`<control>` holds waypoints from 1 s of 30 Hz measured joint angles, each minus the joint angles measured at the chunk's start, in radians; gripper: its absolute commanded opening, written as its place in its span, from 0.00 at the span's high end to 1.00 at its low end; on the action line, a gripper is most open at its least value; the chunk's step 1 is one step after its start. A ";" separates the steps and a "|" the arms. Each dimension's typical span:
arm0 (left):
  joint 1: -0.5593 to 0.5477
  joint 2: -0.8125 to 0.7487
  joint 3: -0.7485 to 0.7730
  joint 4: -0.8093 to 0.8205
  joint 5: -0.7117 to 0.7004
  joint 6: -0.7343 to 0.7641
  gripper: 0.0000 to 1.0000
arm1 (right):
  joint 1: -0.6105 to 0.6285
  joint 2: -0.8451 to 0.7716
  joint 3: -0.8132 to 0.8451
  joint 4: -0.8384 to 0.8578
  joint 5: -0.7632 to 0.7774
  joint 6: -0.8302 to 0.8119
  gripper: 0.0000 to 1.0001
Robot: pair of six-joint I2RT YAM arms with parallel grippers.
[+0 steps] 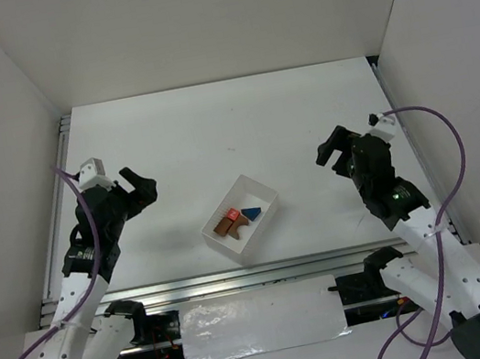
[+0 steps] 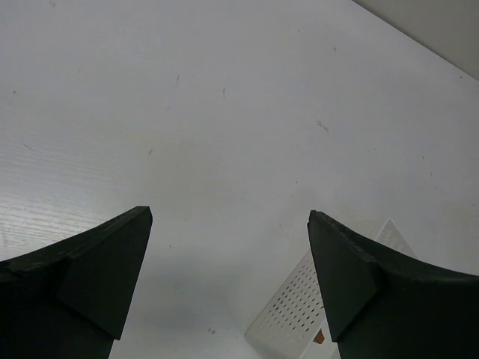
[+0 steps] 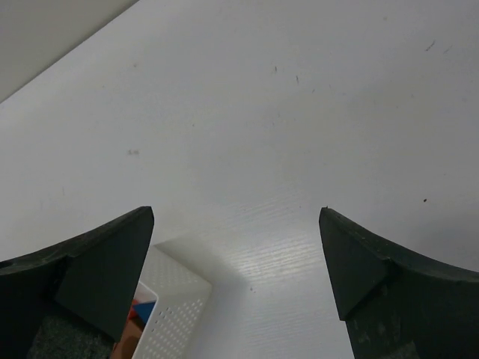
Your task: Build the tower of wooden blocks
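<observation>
No tower stands: the wood blocks lie loose in a white tray (image 1: 256, 191) at the table's middle. There I see a red cube (image 1: 230, 215), a blue wedge (image 1: 251, 214) and brown blocks (image 1: 226, 228). My left gripper (image 1: 141, 189) hangs open to the tray's left, well apart from it, with nothing between its fingers. My right gripper (image 1: 336, 152) hangs open to the tray's right, also empty. The left wrist view catches a perforated tray wall (image 2: 299, 314). In the right wrist view the tray corner (image 3: 179, 299) shows with a bit of blue wedge (image 3: 146, 308).
White walls enclose the table on the left, back and right. A metal rail (image 1: 239, 277) runs along the near edge just below the tray. A purple cable (image 1: 445, 153) loops beside the right arm.
</observation>
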 measured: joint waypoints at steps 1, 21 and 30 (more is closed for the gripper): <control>0.000 -0.003 0.000 0.000 0.000 0.000 0.01 | -0.002 -0.007 -0.010 0.000 -0.007 -0.001 0.00; 0.000 -0.010 -0.007 -0.006 -0.005 -0.010 0.01 | 0.078 0.069 -0.037 0.037 -0.261 -0.036 0.01; 0.000 -0.018 -0.008 -0.032 -0.013 -0.031 0.01 | 0.425 0.356 0.033 0.032 -0.138 0.124 0.06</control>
